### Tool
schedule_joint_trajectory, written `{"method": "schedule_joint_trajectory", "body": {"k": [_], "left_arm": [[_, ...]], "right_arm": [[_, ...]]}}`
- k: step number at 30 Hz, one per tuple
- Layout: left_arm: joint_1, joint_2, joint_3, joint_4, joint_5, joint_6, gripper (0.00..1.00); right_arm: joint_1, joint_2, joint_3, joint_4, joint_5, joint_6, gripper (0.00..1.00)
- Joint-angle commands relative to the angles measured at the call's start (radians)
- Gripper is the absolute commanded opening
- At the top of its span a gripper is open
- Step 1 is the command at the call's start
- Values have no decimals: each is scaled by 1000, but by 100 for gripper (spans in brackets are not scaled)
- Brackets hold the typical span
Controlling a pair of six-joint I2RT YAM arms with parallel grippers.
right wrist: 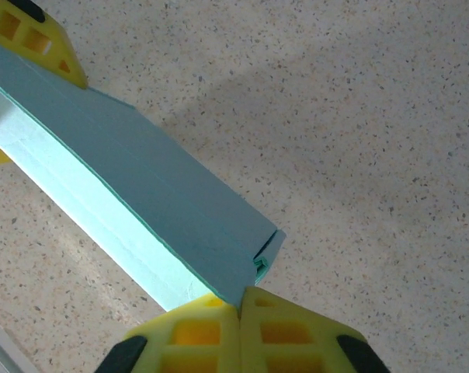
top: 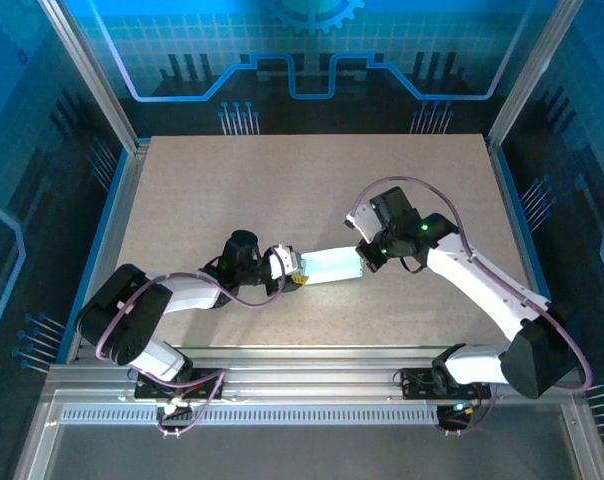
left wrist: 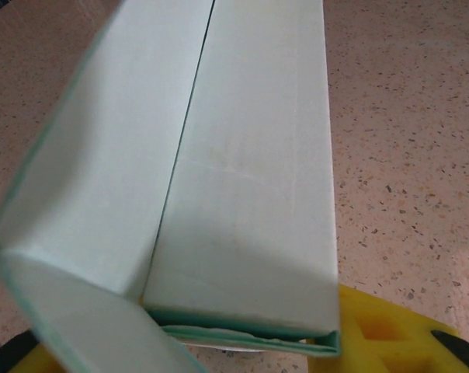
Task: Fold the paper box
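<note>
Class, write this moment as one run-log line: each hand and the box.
left hand: shut on paper box end | right hand: shut, tips at opposite corner | box: spans both hands over table

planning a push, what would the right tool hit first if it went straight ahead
The paper box: its end sits at the shut tips of the right tool, apparently touching.

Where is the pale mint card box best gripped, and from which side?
Probably at a short end of the pale mint card box, coming in lengthwise: it is long and narrow, with a loose flap along one side.
</note>
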Motion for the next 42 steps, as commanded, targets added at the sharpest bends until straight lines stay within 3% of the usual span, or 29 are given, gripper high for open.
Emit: {"method": "schedule_joint_trajectory", "body": {"k": [1,30,42], "left_arm": [[6,2,41,1,29,-25,31],[-26,75,85,-34,-66,-66,30],[-29,119,162,-141,-74,-86,31]], "right_arm": [[18,13,30,-27,-24,18,1],[82,19,-93,148,243,541,0],[163,16,-183,284,392,600,0]]}}
